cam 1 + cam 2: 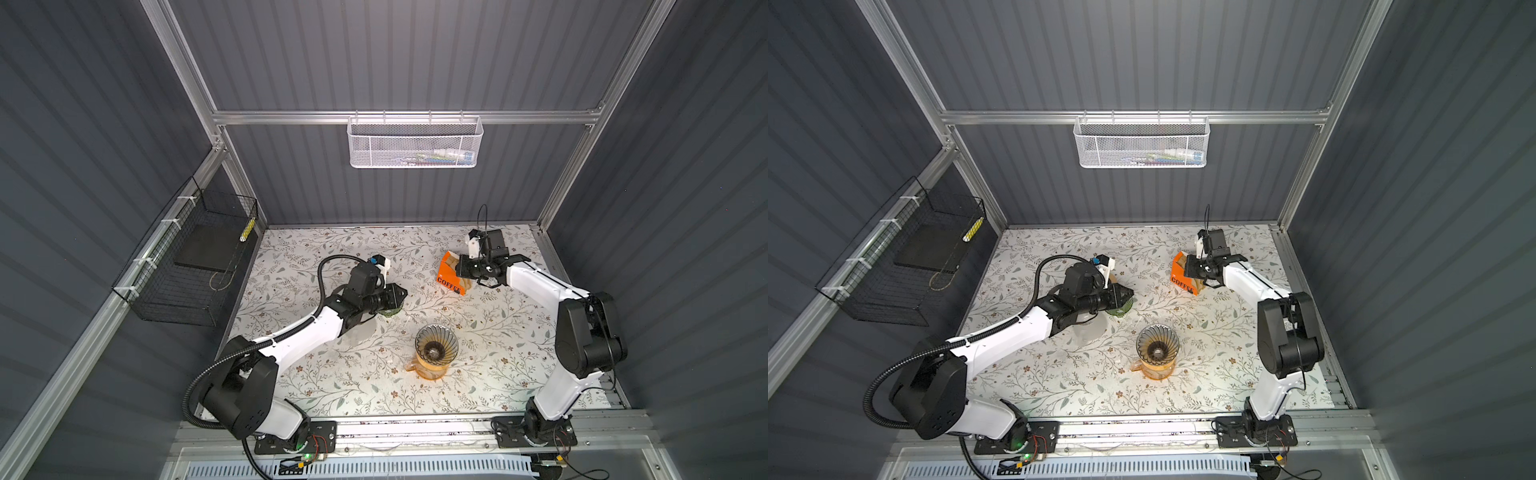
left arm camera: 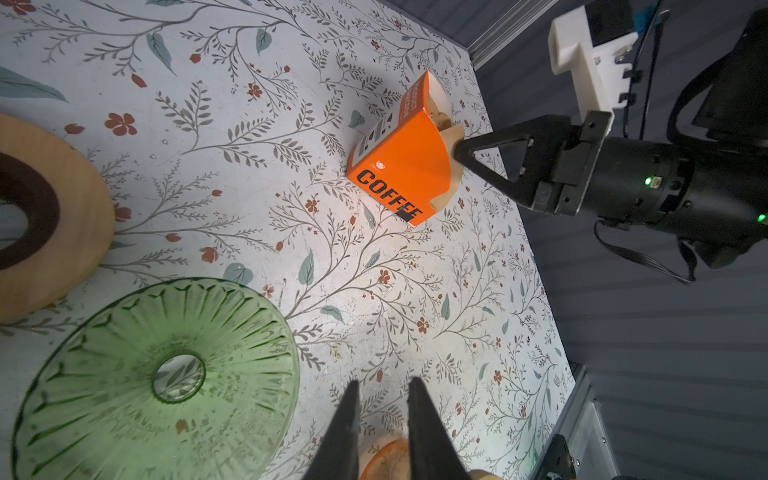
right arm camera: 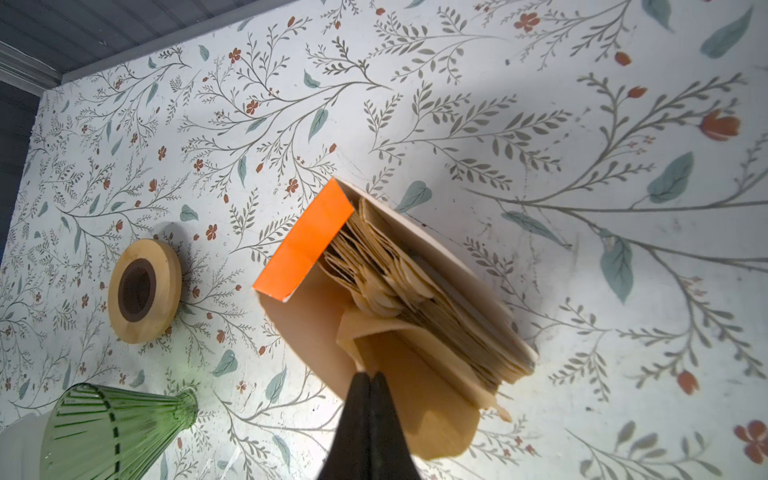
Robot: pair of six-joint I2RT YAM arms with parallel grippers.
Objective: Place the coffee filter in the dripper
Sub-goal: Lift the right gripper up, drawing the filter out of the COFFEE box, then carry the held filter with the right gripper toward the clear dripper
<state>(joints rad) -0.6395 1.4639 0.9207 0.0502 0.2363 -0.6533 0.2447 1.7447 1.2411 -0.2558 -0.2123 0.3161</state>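
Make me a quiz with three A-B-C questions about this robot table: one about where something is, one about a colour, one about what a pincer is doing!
1. Where on the table is the orange coffee box? A. near left corner. B. far right part, at the right pincer. C. front middle.
2. What colour is the glass cone by the left pincer? A. green. B. blue. C. red.
3. What is the right pincer doing? A. gaping open. B. pinching a paper filter. C. shut on nothing.
Answers: 1 B, both top views show it there; 2 A, its ribbed glass is green; 3 B, its jaws are shut on a filter's edge.
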